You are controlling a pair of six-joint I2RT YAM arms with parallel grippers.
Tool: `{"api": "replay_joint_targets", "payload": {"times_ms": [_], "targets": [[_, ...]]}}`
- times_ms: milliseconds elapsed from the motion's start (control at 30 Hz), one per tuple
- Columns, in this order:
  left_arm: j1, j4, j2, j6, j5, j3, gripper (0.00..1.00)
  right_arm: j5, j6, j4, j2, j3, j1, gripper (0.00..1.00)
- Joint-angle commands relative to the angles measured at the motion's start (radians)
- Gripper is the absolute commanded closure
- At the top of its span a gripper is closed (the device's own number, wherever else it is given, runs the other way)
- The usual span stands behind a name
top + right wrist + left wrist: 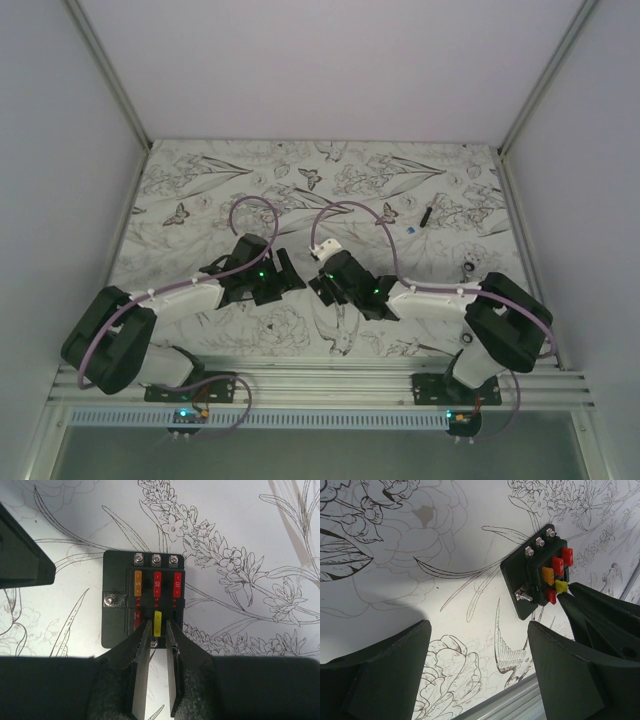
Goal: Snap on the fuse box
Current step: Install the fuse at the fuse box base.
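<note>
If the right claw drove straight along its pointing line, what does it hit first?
Likely the yellow fuse, which sits between the right claw tips, then the fuse box face around it. Depth is unclear from the wrist view.

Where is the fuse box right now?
Right wrist view, centre: the fuse box lies flat on the floral table, the right fingers either side of its yellow fuse.

Bright even light, soft shadows; top cam pic hazy.

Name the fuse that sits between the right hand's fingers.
The yellow fuse, in the row of the fuse box nearest the right hand; every other fuse is red or orange.
</note>
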Motion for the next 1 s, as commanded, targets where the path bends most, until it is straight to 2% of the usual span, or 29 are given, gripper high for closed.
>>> {"api": "replay_joint_targets", "payload": {"times_ms": [0,133,500,967], "targets": [[0.009,-0.034,-0.024,-0.006,0.000,-0.014,0.17,-0.015,0.010,-0.054,-0.056,0.035,0.009,0.74],[0.009,-0.036,-0.030,-0.005,0.000,-0.017,0.17,-0.014,0.014,-0.066,-0.075,0.051,0.009,0.71],[0.010,-0.040,-0.023,0.002,0.007,-0.008,0.17,-0.080,0.047,-0.095,-0.040,0.077,-0.039,0.71],[0.010,-0.041,-0.021,0.004,0.008,-0.008,0.14,-0.100,0.053,-0.087,-0.004,0.091,-0.067,0.79]]}}
